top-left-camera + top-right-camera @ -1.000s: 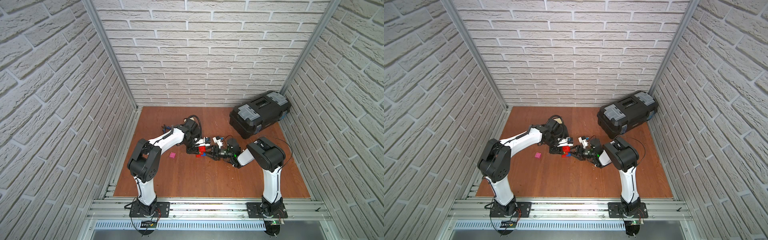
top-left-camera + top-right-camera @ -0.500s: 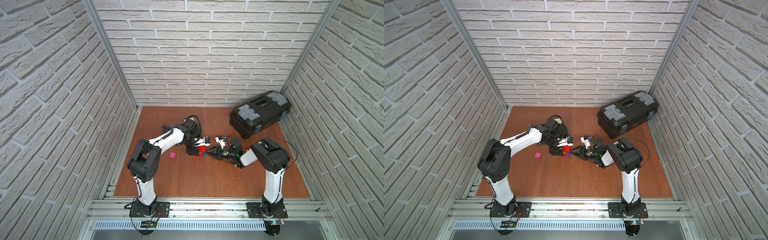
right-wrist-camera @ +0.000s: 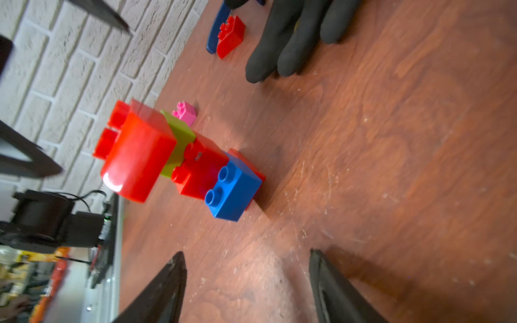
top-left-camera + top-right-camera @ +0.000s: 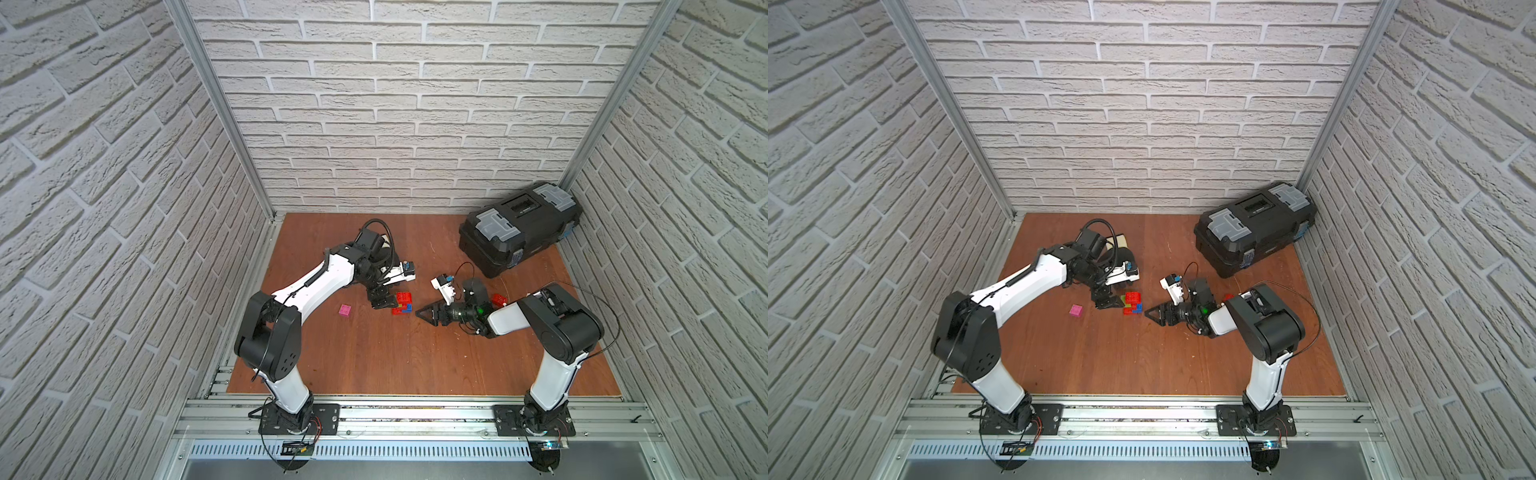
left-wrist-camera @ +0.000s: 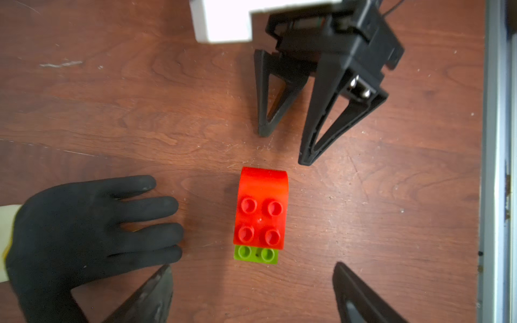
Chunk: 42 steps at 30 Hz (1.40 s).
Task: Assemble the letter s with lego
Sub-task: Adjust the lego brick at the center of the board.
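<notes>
1. Jaws of left gripper (image 5: 253, 268) stand wide apart, nothing betw. them; tips hang well above desk (image 4: 374, 361).
2. Lego stack (image 4: 402, 303) sits just ahead of those tips, untouched, approx. mid-desk, a bit toward far edge.
3. Stack make-up: big red brick (image 5: 261, 212) w/ rounded end on top, lime green brick (image 5: 256, 255) poking out under it. Right wrist view shows more red pieces and blue brick (image 3: 233, 193) at the end nearest right gripper (image 3: 247, 252).
4. Right gripper faces stack from opp. side, jaws apart, empty, tips clear of the lego.
5. Pink brick (image 4: 344, 310) lies alone, toward left edge from stack.
6. Black glove (image 5: 84, 232) lies flat on desk, fingertips pointing at stack but apart from it; loose red brick (image 3: 230, 35) near its fingers.
7. Toolbox (image 4: 519, 228) sits in far right corner.
</notes>
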Each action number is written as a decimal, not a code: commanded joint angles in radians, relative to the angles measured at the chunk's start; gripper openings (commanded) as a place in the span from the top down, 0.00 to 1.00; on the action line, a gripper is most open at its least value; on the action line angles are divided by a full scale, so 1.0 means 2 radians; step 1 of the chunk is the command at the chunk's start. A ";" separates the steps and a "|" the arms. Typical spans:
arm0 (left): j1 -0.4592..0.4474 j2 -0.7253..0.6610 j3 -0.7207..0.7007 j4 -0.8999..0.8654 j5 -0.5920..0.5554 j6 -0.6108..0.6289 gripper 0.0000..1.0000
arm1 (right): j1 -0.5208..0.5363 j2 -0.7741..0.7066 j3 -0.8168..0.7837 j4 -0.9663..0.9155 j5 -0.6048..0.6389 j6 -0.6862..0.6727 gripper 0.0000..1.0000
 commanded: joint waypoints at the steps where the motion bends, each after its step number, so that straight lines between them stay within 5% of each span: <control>1: 0.006 -0.028 -0.009 -0.014 0.022 -0.010 0.09 | 0.016 -0.001 -0.007 0.056 0.013 -0.090 0.29; 12: 0.019 -0.062 -0.034 -0.016 0.018 -0.016 0.04 | 0.050 0.014 0.034 0.023 0.063 -0.229 0.25; 21: 0.024 -0.077 -0.047 -0.015 0.018 -0.020 0.02 | 0.053 0.046 0.068 0.030 0.053 -0.258 0.26; 36: 0.027 -0.066 -0.042 -0.021 0.022 -0.022 0.02 | 0.059 0.064 0.078 0.040 0.032 -0.262 0.47; 42: 0.028 -0.063 -0.045 -0.021 0.022 -0.023 0.02 | 0.060 0.081 0.077 0.059 0.030 -0.249 0.48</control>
